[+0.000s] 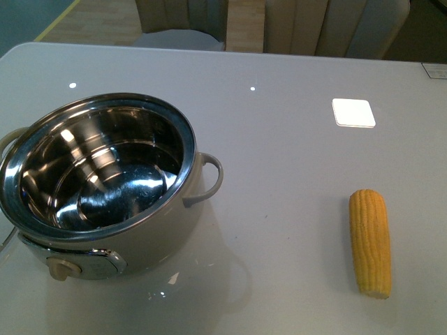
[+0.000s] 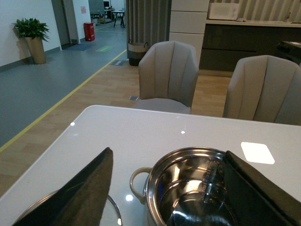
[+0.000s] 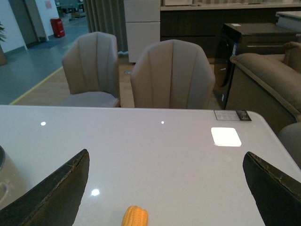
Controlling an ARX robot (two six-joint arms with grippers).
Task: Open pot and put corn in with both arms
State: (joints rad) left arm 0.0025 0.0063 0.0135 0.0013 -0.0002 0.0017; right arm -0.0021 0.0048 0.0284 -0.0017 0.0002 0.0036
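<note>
Steel gleams bare inside the large round cream-bodied electric pot, uncovered at the near left of the glossy white table. A curved rim beside it may be its glass lid, though too little shows to be sure. Opening looks done, so the corn step is in hand. The yellow-orange husk-free corn cob lies well apart to the right, untouched. The black left gripper and black right gripper stand spread wide, empty. Next, the right one should lower over the cob and clamp across it. A small corner label is too small to read.
</note>
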